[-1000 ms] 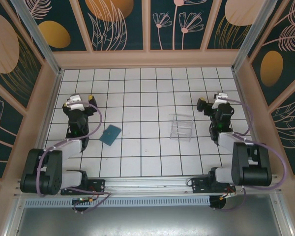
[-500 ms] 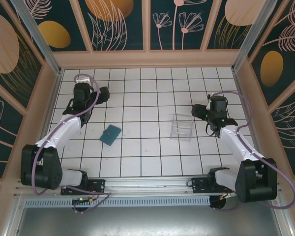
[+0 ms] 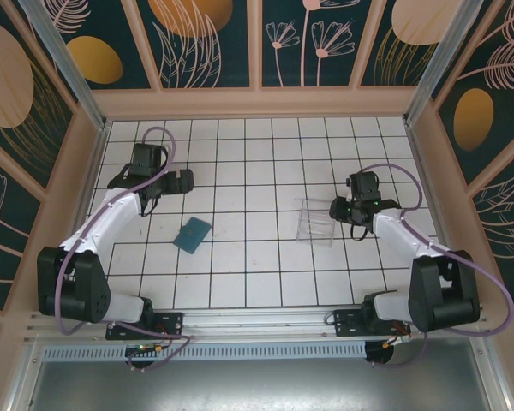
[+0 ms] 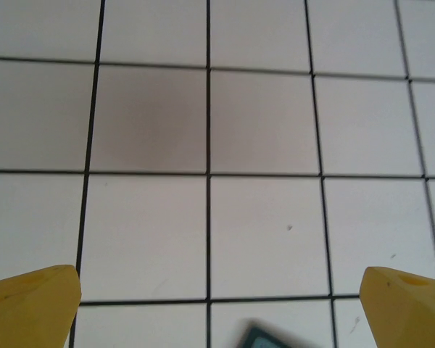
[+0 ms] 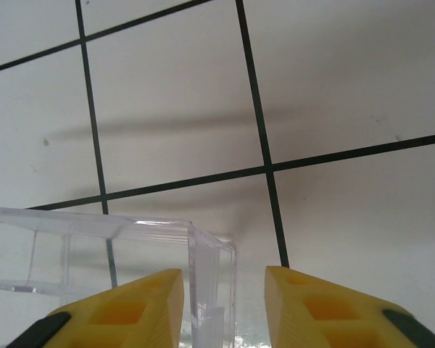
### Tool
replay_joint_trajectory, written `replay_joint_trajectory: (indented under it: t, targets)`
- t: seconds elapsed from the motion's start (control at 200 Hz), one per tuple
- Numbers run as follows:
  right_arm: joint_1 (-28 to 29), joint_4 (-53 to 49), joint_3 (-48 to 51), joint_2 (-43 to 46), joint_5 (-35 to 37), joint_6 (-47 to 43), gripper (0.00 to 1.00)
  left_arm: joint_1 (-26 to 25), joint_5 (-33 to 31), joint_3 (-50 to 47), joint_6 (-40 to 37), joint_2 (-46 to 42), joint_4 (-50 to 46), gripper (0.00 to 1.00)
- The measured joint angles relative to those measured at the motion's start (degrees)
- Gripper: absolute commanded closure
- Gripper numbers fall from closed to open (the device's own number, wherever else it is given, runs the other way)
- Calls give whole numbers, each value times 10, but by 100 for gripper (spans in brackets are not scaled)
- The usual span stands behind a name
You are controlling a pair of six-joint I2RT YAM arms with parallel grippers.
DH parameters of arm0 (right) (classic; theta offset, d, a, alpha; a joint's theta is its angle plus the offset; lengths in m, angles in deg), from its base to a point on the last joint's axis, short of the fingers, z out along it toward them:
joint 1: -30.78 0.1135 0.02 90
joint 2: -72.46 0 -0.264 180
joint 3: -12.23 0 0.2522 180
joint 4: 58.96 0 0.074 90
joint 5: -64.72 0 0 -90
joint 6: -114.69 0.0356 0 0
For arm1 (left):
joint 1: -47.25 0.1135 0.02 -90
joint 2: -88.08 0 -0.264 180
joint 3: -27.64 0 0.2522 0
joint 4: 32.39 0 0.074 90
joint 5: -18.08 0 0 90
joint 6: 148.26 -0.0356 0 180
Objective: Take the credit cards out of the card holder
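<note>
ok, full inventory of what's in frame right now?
card holder: one, slate blue, flat on the table, left of centre.
clear box: one, transparent, right of centre.
table: one, white tiles with black lines.
enclosure walls: dark floral panels in wooden frames, around the table.
left gripper: one, yellow fingers, open, over bare tiles just beyond the card holder.
right gripper: one, yellow fingers, either side of the clear box's wall; contact unclear.
</note>
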Motion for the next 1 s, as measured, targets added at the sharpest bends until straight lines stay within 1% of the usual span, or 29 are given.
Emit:
replay_joint_trajectory:
  t: [0.13,0.245,0.36,0.571,0.691,0.776,0.886,1.001]
  targets:
    - [3,1,-9,-18,0,1,72,0,-26,-13,-2,-5,-6,1]
    - [4,3,-17,-34,0,3,74,0,-44,-19,-2,-28,0,2]
    - [6,6,-23,-48,0,5,78,0,-55,-26,-2,-49,4,2]
    - [17,7,-35,-59,2,15,88,0,-59,-30,-2,-46,6,1]
    - [25,4,-42,-64,7,16,92,0,-50,-30,2,-27,5,2]
    - [34,-2,-54,-70,10,23,93,-1,-39,-29,9,0,2,1]
    - [55,-13,-80,-84,20,30,94,-9,-21,-24,15,39,-14,2]
    - [86,-24,-130,-116,31,39,96,-19,-1,-17,23,64,-24,1]
